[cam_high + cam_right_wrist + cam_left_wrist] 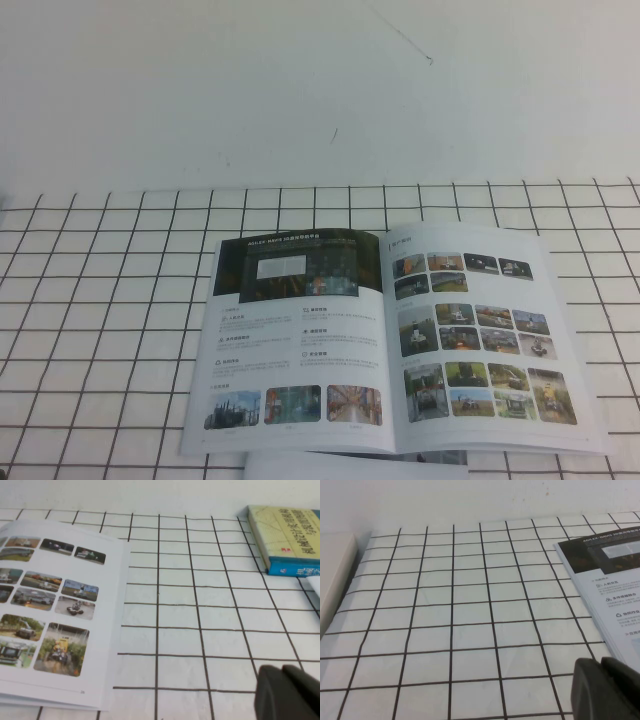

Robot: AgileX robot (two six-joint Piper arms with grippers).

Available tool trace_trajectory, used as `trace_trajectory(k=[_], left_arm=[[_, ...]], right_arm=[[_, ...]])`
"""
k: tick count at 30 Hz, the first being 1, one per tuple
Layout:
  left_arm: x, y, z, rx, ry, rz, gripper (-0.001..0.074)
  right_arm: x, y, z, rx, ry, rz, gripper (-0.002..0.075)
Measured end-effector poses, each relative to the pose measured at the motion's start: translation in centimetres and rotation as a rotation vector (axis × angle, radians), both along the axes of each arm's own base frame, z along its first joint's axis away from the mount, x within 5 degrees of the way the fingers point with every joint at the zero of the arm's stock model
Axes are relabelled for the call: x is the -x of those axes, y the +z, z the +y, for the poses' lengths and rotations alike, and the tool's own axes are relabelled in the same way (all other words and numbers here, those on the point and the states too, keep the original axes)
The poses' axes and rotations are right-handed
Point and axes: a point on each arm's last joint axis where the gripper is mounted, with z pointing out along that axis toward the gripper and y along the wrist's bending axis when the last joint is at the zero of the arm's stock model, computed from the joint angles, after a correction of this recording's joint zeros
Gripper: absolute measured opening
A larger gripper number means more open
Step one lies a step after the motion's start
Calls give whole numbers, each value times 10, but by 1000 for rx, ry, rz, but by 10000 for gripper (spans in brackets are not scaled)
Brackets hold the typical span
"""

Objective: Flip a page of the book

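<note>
Book (390,340) lies open and flat, its photo page (480,335) untouched beside the right gripper (287,692), left gripper (605,687) parked opposite; neither grip readable, turning not begun.

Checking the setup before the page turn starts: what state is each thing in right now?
book: open, lying flat on the grid cloth.
page: photo side up, flat, untouched.
left gripper: above the cloth, left of the book, holding nothing.
right gripper: above the cloth, right of the book, holding nothing.
blue-spined book: closed, flat.
</note>
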Motion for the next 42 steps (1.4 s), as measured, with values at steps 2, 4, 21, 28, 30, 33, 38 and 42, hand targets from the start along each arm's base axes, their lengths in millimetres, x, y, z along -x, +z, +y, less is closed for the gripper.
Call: trace_trajectory(k=[2,4,21,28,30,33,38,42], left_arm=[[0,0,0,0,0,0,-2],[0,0,0,0,0,0,-2],[-4,24,1,19,16,-281,-3],[0,52,3,41,34,-595,-3],[3,59,4,46,38,-672,-4],[5,64,4,76,40,-740,-3],[8,70,5,120,42,-811,-3],[10,74,6,152,45,-855,-3]], right_arm=[[0,0,0,0,0,0,-2],[0,0,0,0,0,0,-2],[-5,22,-1,20,-4,-256,-2],[1,68,-1,59,-11,-770,-2],[7,80,-1,61,-15,-914,-2],[17,93,-1,67,-20,-1098,-2],[26,101,-5,7,-59,-1221,-2],[25,101,-6,-21,-65,-1206,-2]])
